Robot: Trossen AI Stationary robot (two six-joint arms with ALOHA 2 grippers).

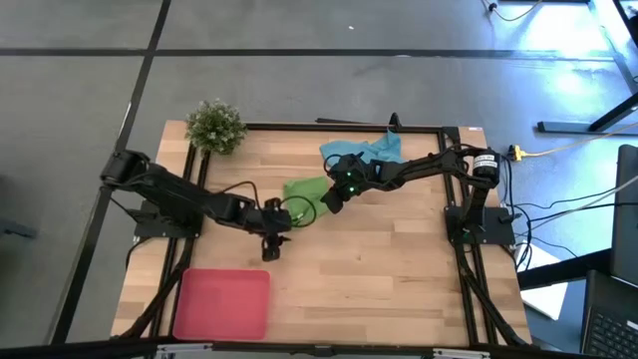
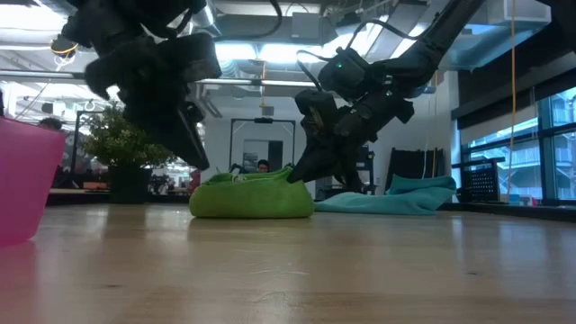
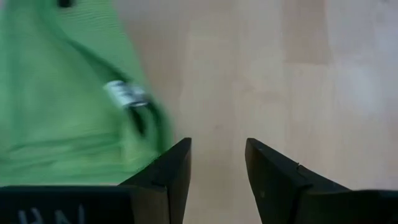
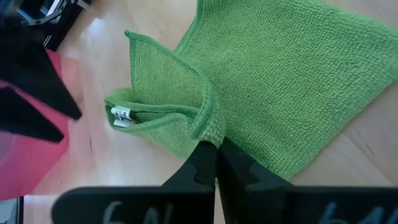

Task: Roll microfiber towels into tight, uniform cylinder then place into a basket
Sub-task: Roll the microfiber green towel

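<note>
The lime green towel [image 1: 304,189] lies bunched on the table's middle; in the low view it is a low mound [image 2: 252,198]. The light blue towel [image 1: 364,152] lies crumpled behind it toward the far edge. The pinkish-red tray [image 1: 221,302] stands at the near left. My right gripper [image 4: 216,163] is shut on the green towel; in the high view it is at that towel's right end [image 1: 334,196]. My left gripper [image 3: 217,165] is open and empty, just off the green towel's near left side [image 1: 271,239], above the wood. My right gripper pinches a raised fold of the green towel [image 4: 210,132] between its two shut fingers, near where a hemmed edge curls over. The fingers slant down from the table's right and far side. The towel rests on the table, slack, with several layers bunched beside the fingers.
A small green potted plant [image 1: 215,125] stands at the far left corner. A black frame rail [image 1: 329,127] runs around the tabletop. Bare wood [image 1: 389,269] lies between the towels and the near edge, to the right of the tray.
</note>
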